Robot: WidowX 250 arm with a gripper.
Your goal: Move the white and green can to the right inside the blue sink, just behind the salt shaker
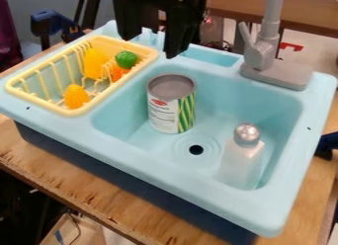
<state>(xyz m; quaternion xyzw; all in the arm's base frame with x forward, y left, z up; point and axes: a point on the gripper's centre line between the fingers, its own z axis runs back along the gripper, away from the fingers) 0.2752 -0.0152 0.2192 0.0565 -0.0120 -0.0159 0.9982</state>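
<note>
1. Upright in the light-blue toy sink (274, 207), the tin can (170, 104) has its long axis vertical, grey end up, green-striped label side toward the right.
2. The gripper (151, 47) hangs above and behind it, jaws wide apart, gripping nothing.
3. The silver-topped shaker bottle (242, 157) stands near the drain (196, 149).
4. Toy food fills part of the yellow dish rack (74, 111).

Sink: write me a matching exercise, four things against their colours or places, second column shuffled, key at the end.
1. Can
2. Bottle
3. Rack
4. Tap

A. Grey, at the back of the sink
B. Green stripes on its label
C. Yellow, with small toys in it
D. Silver top, standing in the basin

Pairs: 1-B, 2-D, 3-C, 4-A
</note>
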